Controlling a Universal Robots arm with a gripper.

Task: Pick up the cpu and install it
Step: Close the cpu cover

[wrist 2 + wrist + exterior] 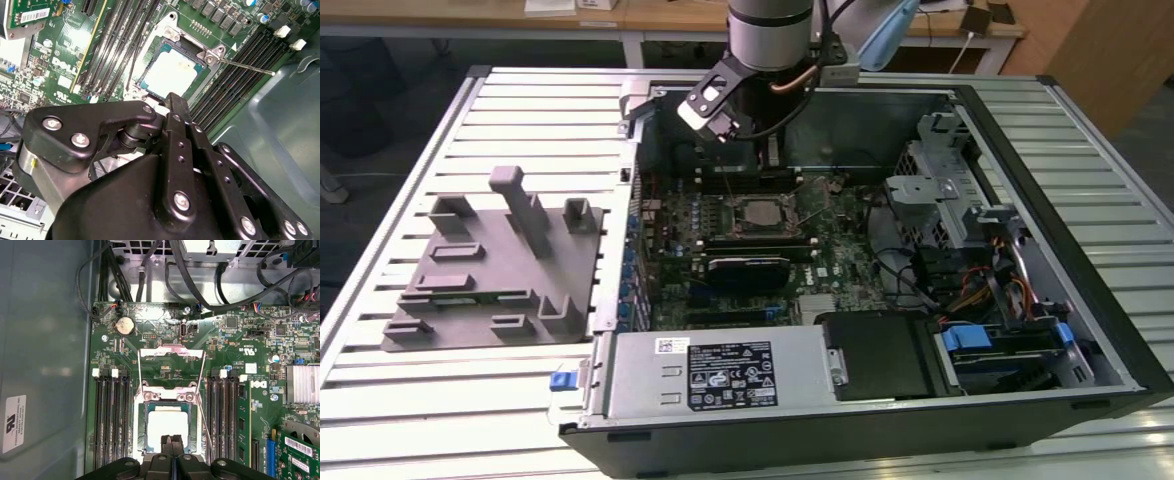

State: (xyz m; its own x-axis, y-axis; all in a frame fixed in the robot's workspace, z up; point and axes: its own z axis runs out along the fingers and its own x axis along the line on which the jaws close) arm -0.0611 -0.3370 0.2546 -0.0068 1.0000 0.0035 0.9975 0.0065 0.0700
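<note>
Slatted white desk (454, 400) under an open computer case (1067, 200), exterior view. At the left of the frame, a grey plastic block (494, 270) with upright posts sits on the desk, just beside the case. At the centre, the motherboard (674, 290) lies flat in the case, with the silver power supply (720, 375) below it in the frame. The robot arm (771, 35) comes down from the upper centre. At the right of the frame are drive cages and bundled cables (967, 290).

The cpu (761, 212) is in the motherboard socket at mid-frame. In the first wrist view its pale top plate (167, 427) sits inside the socket frame, between two banks of memory slots (112, 425). The load plate (171, 352) is swung open above it in the frame. In the second wrist view the cpu (172, 72) appears level, and the retention lever (245, 65) stands free at the upper right.

The end effector (173, 447) hangs just over the near edge of the cpu. Its two black fingers are pressed together and nothing can be seen between them.

Judgement: the step in hand is seating the chip, and the placing looks largely done. To do it well:
- The cpu should lie flat, with all four edges inside the frame.
- It should take no downward force.
- The end effector should stay vertical and clear of both the lever and the open load plate, so that nothing tips the chip.
</note>
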